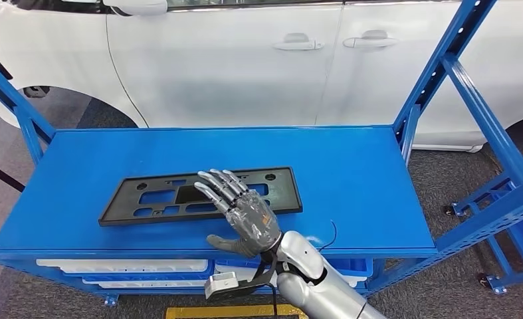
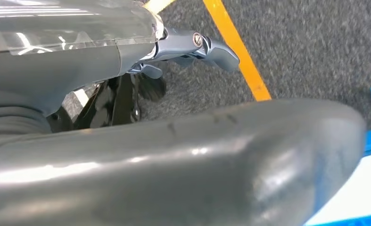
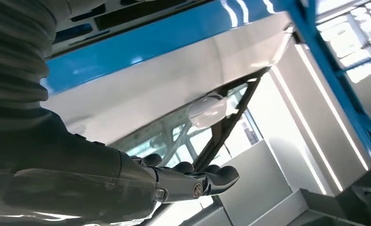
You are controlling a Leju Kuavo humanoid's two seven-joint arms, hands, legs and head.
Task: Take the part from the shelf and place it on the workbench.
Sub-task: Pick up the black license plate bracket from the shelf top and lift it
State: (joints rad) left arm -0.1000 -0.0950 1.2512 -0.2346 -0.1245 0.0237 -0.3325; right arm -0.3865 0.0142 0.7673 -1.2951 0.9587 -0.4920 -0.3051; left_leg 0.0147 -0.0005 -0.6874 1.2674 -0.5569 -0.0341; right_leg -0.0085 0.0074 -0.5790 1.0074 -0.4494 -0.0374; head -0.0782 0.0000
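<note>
The part [image 1: 120, 206], a flat black rectangular plate with several cutouts, lies on the blue top shelf [image 1: 351, 179], near its front edge and left of the middle. My right hand [image 1: 242, 212] reaches in from below with its fingers spread over the middle of the part's front edge, and it holds nothing. The right wrist view looks past its dark fingers [image 3: 197, 181] along the blue shelf surface [image 3: 141, 47]. My left hand [image 2: 188, 47] hangs low over the floor with nothing in it, its fingers stretched out beyond the thick grey thumb [image 2: 174, 165].
A white car [image 1: 245, 66] stands close behind the shelf. Blue uprights and braces [image 1: 444, 60] rise at the shelf's right end and another at the left [image 1: 19, 109]. White parts [image 1: 112, 266] lie on the lower shelf. Yellow tape [image 2: 235, 47] marks the grey carpet.
</note>
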